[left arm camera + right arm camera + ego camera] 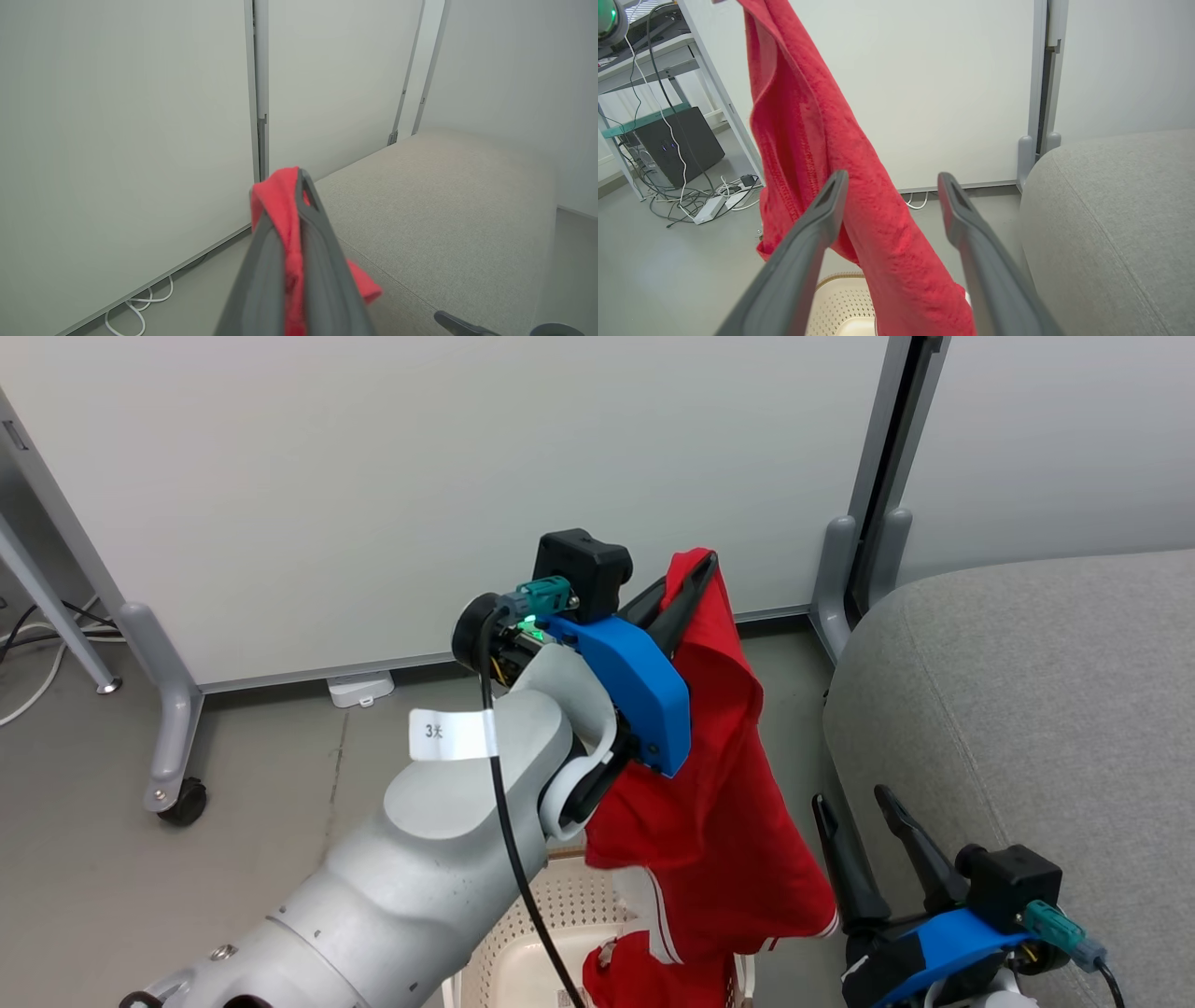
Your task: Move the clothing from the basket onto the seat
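Note:
A bright red garment (719,803) hangs in the air over the basket, pinched at its top by my left gripper (698,569), which is shut on it. The left wrist view shows red fabric (286,219) squeezed between the two dark fingers. Lower down, more red clothing with white stripes (644,961) lies in the cream perforated basket (523,943). My right gripper (854,807) stands open at the lower right, close to the hanging cloth and against the grey seat (1036,709). In the right wrist view the red garment (817,154) hangs between and beyond the open fingers.
Pale partition panels on wheeled grey feet (173,747) stand behind. A dark gap and post (873,541) separate two panels beside the seat. Cables, a power strip and a black box (677,140) lie on the floor at the left.

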Controlling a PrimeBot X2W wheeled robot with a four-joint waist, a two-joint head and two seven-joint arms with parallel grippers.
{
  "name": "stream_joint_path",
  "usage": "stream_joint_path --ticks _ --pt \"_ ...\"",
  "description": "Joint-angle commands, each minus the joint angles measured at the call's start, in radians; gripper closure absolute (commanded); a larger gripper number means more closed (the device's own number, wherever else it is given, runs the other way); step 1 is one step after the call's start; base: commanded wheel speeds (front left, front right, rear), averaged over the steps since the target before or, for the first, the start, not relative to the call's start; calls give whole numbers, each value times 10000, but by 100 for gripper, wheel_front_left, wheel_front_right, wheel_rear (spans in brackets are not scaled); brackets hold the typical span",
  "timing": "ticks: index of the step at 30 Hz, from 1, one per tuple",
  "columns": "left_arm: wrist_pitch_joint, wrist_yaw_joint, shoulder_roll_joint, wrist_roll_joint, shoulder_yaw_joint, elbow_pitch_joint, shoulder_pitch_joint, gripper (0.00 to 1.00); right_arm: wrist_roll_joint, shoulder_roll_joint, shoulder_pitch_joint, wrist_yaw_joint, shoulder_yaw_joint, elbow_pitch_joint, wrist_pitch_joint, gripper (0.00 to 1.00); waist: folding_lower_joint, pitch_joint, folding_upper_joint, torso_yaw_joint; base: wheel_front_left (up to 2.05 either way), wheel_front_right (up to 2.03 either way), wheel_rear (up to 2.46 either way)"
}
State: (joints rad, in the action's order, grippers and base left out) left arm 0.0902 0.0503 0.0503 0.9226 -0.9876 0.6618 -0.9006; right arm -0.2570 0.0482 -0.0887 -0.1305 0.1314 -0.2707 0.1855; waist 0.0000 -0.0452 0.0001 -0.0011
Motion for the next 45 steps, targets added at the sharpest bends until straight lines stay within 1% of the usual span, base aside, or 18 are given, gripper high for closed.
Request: stream_joint_path --ticks 1,10,14,19,26,37,38,39,40,45 --pt "85 -67 2 77 -95 21 -148 100 25 39 136 -5 13 48 -37 0 0 -1 -1 -15 0 0 0" --pt "374 -209 1 696 -806 241 -372 100 -15 37 -34 -5 232 133 -166 0 0 52 -1 -138 0 0 0" --pt "482 -254 1 932 -1074 290 -519 100 -20 37 -497 -5 612 87 -377 0 0 100 -1 -211 0 0 0" --pt "618 -259 1 1220 -1361 366 -652 100 -8 37 -1315 -5 1134 -306 -745 0 0 180 -1 -275 0 0 0" --pt "711 -265 0 1592 -1780 359 -831 100 31 39 -2661 -5 1498 -1416 -1037 0 0 300 -1 -228 0 0 0" --pt "903 -266 -2 2045 -2335 329 -1072 100 -762 37 -4488 -5 2674 -3596 -980 0 0 347 -1 -139 0 0 0" --pt "907 -270 -1 2096 -2374 331 -1082 100 -923 37 -4589 -5 2792 -3768 -971 18 0 342 -1 -139 0 0 0" --pt "912 -276 -1 2127 -2402 333 -1095 100 -1046 37 -4696 -5 2891 -3912 -921 55 0 336 -1 -141 0 0 0" --pt "939 -283 -1 2152 -2424 337 -1108 100 -1168 39 -4809 -5 2992 -4038 -865 100 0 330 -1 -142 0 0 0" --pt "1010 -291 -1 2308 -2554 398 -1156 100 -1605 37 -5133 -5 3403 -4579 -547 100 0 294 -1 -155 0 0 0"
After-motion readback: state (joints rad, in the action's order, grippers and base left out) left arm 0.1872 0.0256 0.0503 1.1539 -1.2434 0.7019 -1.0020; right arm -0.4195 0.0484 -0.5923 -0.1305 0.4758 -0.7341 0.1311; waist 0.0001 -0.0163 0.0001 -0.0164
